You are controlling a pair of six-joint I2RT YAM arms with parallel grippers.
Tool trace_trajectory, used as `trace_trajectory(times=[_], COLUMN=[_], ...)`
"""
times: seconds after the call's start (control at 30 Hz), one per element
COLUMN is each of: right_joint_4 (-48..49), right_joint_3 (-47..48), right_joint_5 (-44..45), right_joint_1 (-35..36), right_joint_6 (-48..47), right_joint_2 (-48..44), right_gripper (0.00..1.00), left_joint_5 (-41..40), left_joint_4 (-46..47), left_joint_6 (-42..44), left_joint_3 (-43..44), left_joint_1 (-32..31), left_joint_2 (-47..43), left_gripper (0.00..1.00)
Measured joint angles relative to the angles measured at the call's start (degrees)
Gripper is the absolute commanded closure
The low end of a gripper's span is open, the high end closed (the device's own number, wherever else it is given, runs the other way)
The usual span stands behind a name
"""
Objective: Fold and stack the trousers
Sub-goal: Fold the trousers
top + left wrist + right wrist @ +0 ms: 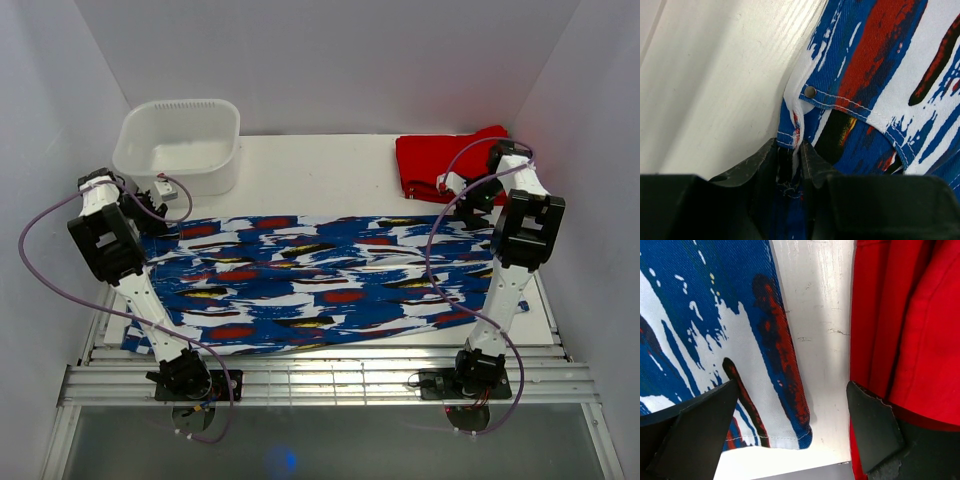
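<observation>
Beyond the trousers (pixel 320 280) sit a white tub (pixel 178 145) and red garment (pixel 440 165).

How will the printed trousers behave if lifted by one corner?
Probably floppy: the trousers lie flat and their edge bunches in the left gripper. Lifted by one corner they'd likely drape and drag. Woven twill looks grippy; slipping seems unlikely.

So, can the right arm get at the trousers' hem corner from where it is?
Probably yes. The right end effector hangs open above that corner of the trousers, nothing covering it. The red garment lies just across a bare strip of table, so that might get snagged too.
</observation>
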Motion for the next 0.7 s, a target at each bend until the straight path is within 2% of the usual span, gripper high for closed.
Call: trace_trajectory(times=[0.1,0.13,0.17,0.23,0.33,0.4,0.43,0.5,0.53,0.57,0.67,0.7], right_joint_4=[-1.1,-1.7,-2.7,-6.3,-10.5,-10.8,-10.7,-10.8,-11.1,-11.4,-12.2,-12.3], right_joint_3=[1.2,1.7,2.4,5.3,10.2,10.0,9.7,8.9,8.7,8.7,9.0,9.3], right_joint_5=[-0.5,-0.7,-1.0,-1.5,-2.6,-3.4,-3.8,-4.7,-5.1,-5.3,-5.6,-5.7], right_joint_1=[0.0,0.0,-0.1,-0.2,-0.5,-0.7,-0.8,-0.8,-0.8,-0.8,-0.9,-0.9], right_joint_6=[-0.1,-0.1,-0.1,0.2,1.7,1.9,1.9,2.3,3.0,3.5,5.2,5.7], right_joint_2=[0.9,1.3,1.8,3.8,6.8,6.9,6.8,6.4,6.3,6.3,6.3,6.4], right_gripper=[0.12,0.25,0.31,0.38,0.4,0.5,0.61,0.74,0.87,0.92,0.92,0.92], left_joint_5=[0.1,0.1,0.2,0.1,0.1,0.1,0.1,0.1,0.1,0.1,0.1,0.1], left_joint_4=[0.7,1.0,1.1,1.4,1.6,1.8,1.8,1.8,1.8,1.9,2.3,2.6], left_joint_6=[0.2,0.2,0.3,0.4,0.6,0.6,0.6,0.5,0.5,0.5,-0.2,-0.8], left_joint_3=[-0.9,-1.1,-1.4,-1.6,-2.1,-2.3,-2.3,-2.6,-2.8,-3.0,-3.5,-3.5], left_joint_1=[0.0,0.1,0.1,0.1,0.1,0.1,0.1,0.1,0.1,0.1,0.1,0.1], left_joint_2=[-0.5,-0.6,-0.7,-0.9,-1.2,-1.3,-1.3,-1.4,-1.6,-1.7,-2.1,-2.1], left_gripper=[0.67,0.67,0.67,0.67,0.67,0.68,0.69,0.73,0.74,0.79,0.9,1.0])
